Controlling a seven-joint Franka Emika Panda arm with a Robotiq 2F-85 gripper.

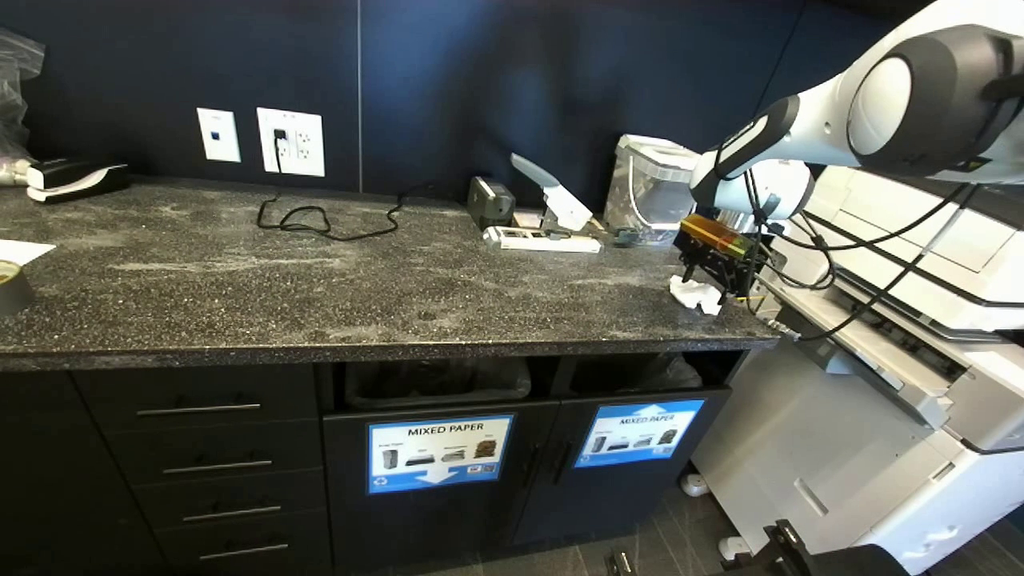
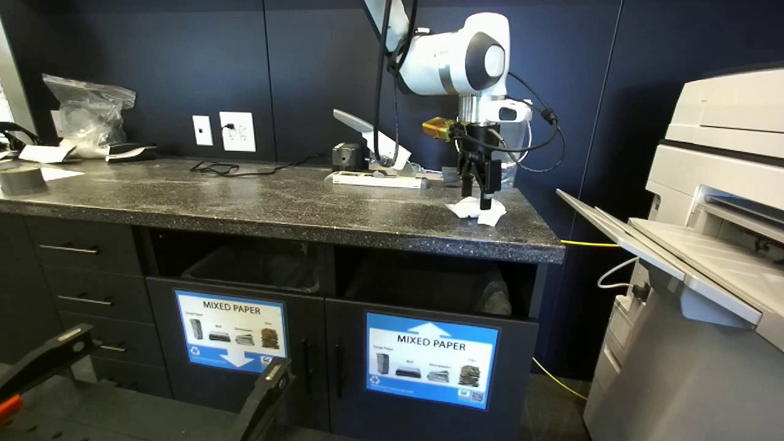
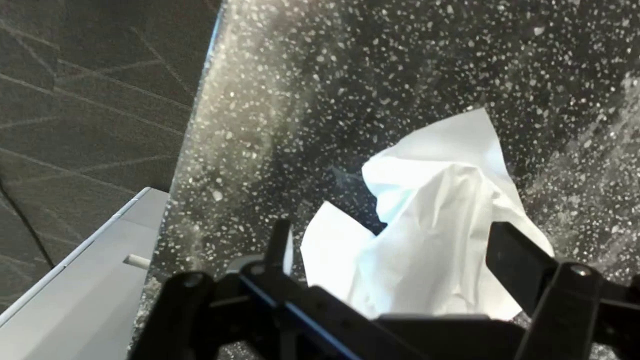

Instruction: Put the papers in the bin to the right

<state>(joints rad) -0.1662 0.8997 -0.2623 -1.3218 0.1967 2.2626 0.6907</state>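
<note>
A crumpled white paper wad (image 2: 470, 208) lies on the dark speckled counter near its right end, seen in both exterior views. Over it, pointing down, stands my gripper (image 3: 390, 240), open. In the wrist view the wad (image 3: 440, 260) spreads across the gap between the fingers; the right finger (image 3: 520, 265) overlaps its edge, while a strip of counter shows between it and the left finger. Whether either finger touches the paper I cannot tell. Below the counter, the right-hand bin (image 2: 514, 367) has a rectangular opening over a mostly blue-and-white label (image 2: 432, 361). Its inside is dark.
A twin compartment with a white-headed label (image 2: 231, 331) is left of the bin. Behind the wad are a pale lidded container (image 1: 648, 188) and a white long-armed stapler (image 2: 376, 177). A printer (image 1: 864, 416) stands beyond the counter's right end. A black cable (image 1: 328, 228) lies further left.
</note>
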